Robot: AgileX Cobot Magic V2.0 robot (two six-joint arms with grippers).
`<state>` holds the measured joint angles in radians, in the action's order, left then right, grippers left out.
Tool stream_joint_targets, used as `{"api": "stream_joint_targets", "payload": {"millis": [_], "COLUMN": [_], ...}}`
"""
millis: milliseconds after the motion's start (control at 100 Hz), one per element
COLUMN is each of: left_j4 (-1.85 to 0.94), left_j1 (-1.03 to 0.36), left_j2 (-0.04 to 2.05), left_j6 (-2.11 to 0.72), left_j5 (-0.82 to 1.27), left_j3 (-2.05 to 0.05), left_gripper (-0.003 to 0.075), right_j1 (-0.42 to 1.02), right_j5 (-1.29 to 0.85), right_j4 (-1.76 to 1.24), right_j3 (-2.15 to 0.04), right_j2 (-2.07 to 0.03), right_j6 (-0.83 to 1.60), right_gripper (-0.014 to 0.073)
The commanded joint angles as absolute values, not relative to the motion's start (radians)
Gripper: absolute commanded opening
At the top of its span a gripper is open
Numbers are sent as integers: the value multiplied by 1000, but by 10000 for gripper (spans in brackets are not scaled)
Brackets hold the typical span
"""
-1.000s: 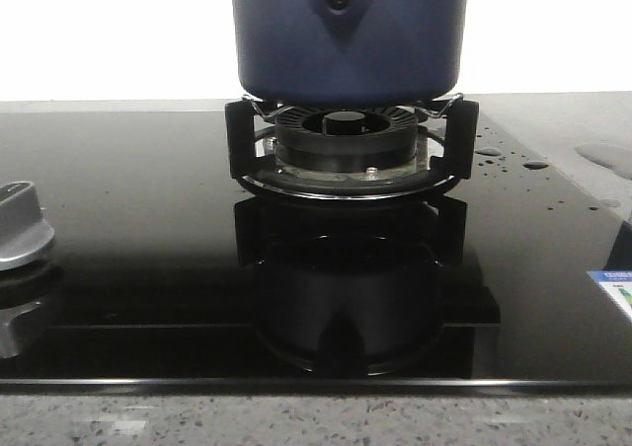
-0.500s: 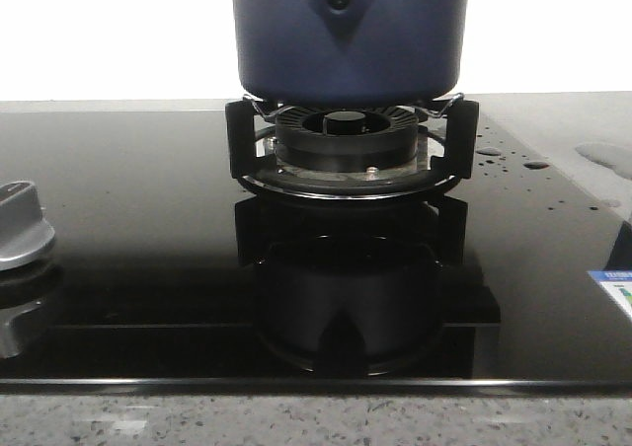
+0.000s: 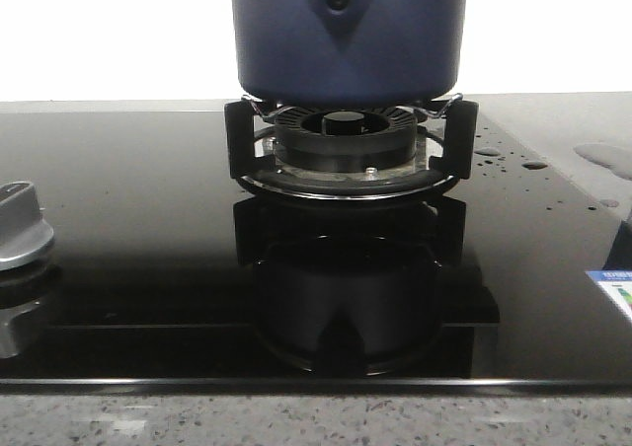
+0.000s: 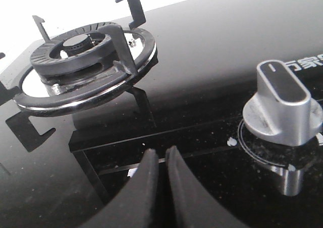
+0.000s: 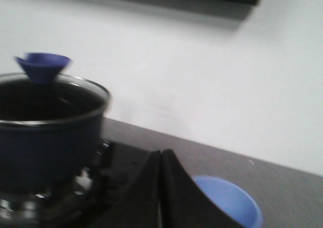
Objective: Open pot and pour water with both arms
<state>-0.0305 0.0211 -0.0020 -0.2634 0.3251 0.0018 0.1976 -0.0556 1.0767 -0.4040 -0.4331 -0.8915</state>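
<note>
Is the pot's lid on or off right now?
On. In the right wrist view the glass lid with its blue knob sits on the pot.

One blue pot (image 3: 348, 34), one lid (image 5: 50, 89) with one blue knob (image 5: 43, 66), two burners (image 3: 346, 145) (image 4: 83, 61), one silver control knob (image 4: 281, 104), one blue bowl (image 5: 227, 200), two end effectors (image 4: 160, 160) (image 5: 160, 160).

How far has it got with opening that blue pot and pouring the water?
The lid sits on the blue pot, which stands on the burner. A blue bowl sits beside the stove, and water drops lie on the glass. Both the left tool and the right tool are shut and hold nothing. This fits a lid never lifted, or one put back after pouring; these views cannot tell which.
</note>
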Motion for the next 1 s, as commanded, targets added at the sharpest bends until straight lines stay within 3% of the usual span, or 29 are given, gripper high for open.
{"api": "stream_joint_targets", "payload": {"millis": [0,90,190,570,820,990], "left_j4": [-33,-33,-33,-33,-33,-33], "left_j1": [24,24,24,24,24,24], "left_j2": [-31,-31,-31,-31,-31,-31], "left_j6": [-251,-251,-251,-251,-251,-251], "left_j5": [281,281,281,281,279,279], "left_j3": [46,46,46,46,46,46], "left_gripper": [-20,-20,-20,-20,-20,-20], "right_j1": [200,200,187,11,9,9], "right_j5": [-230,-376,-401,-36,-189,-254], "right_j4": [693,593,588,465,182,145], "right_j3": [-405,-357,-278,44,39,41], "right_j2": [-413,-370,-302,-84,-76,-76], "right_j6": [-564,-541,-541,-522,-183,-155], "right_gripper": [-64,-64,-64,-64,-64,-64]}}
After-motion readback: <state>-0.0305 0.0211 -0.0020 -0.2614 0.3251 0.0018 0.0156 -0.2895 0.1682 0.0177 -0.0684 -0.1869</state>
